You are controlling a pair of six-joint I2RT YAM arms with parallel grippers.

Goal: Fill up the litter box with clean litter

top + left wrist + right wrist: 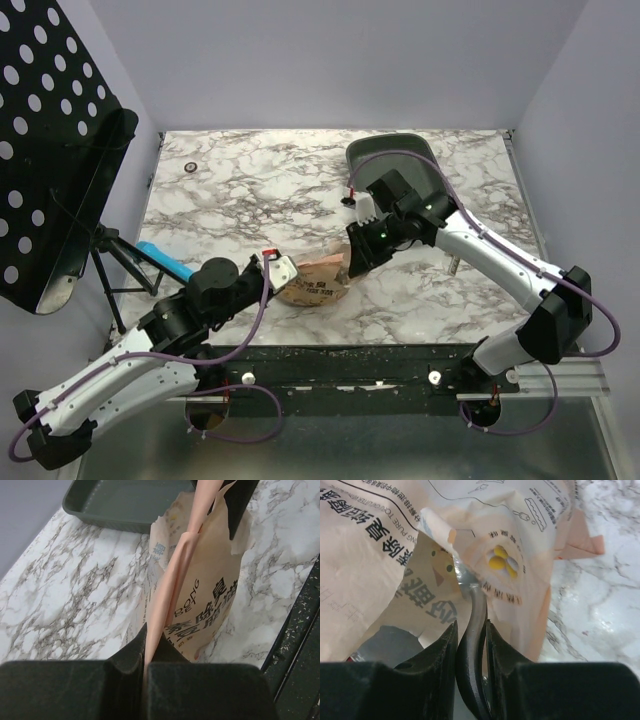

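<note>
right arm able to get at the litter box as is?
Reach, probably yes: the litter box lies just behind its wrist, nothing between. But the right claw is shut on a thin dark object at the bag, so not free to grasp.

Table [260, 200]: white marble-pattern top with grey veining, and a black strip [330, 352] along the near edge, dusted with pale specks. Litter box [380, 142] sits flat in the far-right area, near the back edge. Tan printed bag [312, 285] is at front centre, its bottom touching the marble, well apart from the box. Small dark ring [190, 166] at far left. Blue object [165, 258] at the left edge; can't tell whether it's on the top.
</note>
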